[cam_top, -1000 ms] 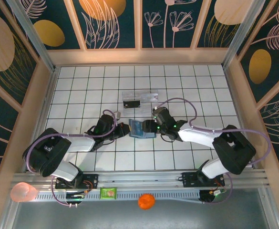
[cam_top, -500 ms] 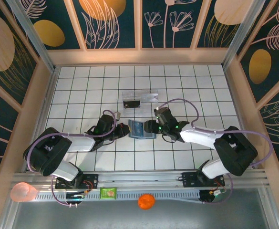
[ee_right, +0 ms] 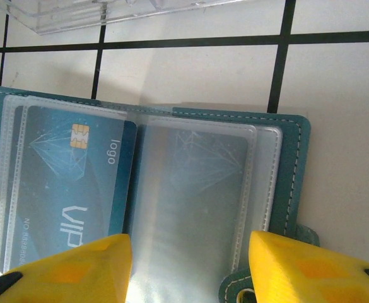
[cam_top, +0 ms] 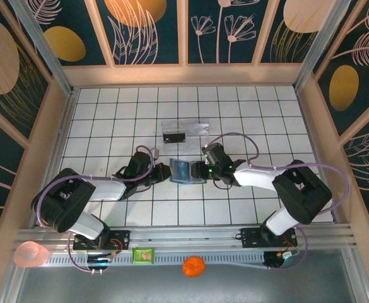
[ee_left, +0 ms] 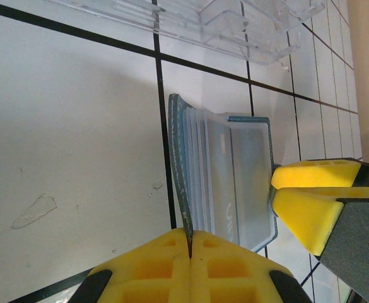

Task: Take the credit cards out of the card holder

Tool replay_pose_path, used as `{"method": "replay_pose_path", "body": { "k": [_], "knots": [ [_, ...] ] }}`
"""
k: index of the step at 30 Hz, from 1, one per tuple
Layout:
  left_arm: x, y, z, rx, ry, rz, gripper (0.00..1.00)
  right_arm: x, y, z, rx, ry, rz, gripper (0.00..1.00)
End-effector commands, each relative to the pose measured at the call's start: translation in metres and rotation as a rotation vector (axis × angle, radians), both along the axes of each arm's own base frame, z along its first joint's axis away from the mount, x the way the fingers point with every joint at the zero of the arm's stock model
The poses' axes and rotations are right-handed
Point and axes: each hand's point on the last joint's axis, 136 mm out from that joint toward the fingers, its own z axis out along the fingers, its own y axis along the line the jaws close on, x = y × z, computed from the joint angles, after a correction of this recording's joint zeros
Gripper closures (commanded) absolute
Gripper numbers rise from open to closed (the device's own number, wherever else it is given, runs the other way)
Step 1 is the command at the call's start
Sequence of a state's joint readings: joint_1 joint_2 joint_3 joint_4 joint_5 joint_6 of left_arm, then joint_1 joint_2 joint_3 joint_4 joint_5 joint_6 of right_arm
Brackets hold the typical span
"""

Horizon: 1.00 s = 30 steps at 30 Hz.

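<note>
Right gripper (ee_right: 187, 265) has edged in over the open teal-blue folding card holder (ee_right: 291, 164), which lies on the white tiled table (cam_top: 108, 113) beside a clear plastic tray (ee_right: 108, 12); its narrowing jaws stand spread astride a sleeve. Left gripper (ee_left: 189, 243) stays pinching the cover edge. One blue plastic chip card (ee_right: 70, 170) sits sleeved, while a black card already lies out in the tray; what the other sleeves hold is unclear

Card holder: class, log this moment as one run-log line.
left claw: shut on card holder | right claw: open over sleeves | VIP credit card: in sleeve | clear tray: beyond holder
</note>
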State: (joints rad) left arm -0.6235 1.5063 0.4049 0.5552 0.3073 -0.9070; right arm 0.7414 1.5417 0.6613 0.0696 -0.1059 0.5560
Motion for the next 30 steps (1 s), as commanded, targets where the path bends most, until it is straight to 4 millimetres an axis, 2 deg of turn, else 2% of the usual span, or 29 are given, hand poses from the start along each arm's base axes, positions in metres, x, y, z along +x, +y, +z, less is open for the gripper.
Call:
{"method": "replay_pose_path", "body": {
  "k": [1,9,14,20,25,30],
  "knots": [
    [-0.004,0.001,-0.006,0.012,0.018,-0.019,1.0,0.001,0.002,-0.006,0.014,0.027,0.003,0.48],
    [-0.004,0.0,-0.01,0.017,0.022,-0.026,1.0,0.0,0.015,-0.007,0.067,0.074,0.051,0.48],
    [-0.003,-0.001,-0.011,0.02,0.025,-0.033,1.0,-0.006,0.03,0.011,0.16,0.06,0.12,0.49],
    [-0.002,-0.002,-0.012,0.021,0.026,-0.038,1.0,-0.009,0.038,0.031,0.16,0.01,0.165,0.49],
    [-0.001,-0.004,-0.012,0.018,0.027,-0.042,1.0,-0.016,0.057,0.049,0.199,-0.013,0.225,0.49],
    [-0.001,-0.004,-0.012,0.018,0.028,-0.043,1.0,-0.018,0.068,0.058,0.209,-0.024,0.242,0.49]
  ]
}}
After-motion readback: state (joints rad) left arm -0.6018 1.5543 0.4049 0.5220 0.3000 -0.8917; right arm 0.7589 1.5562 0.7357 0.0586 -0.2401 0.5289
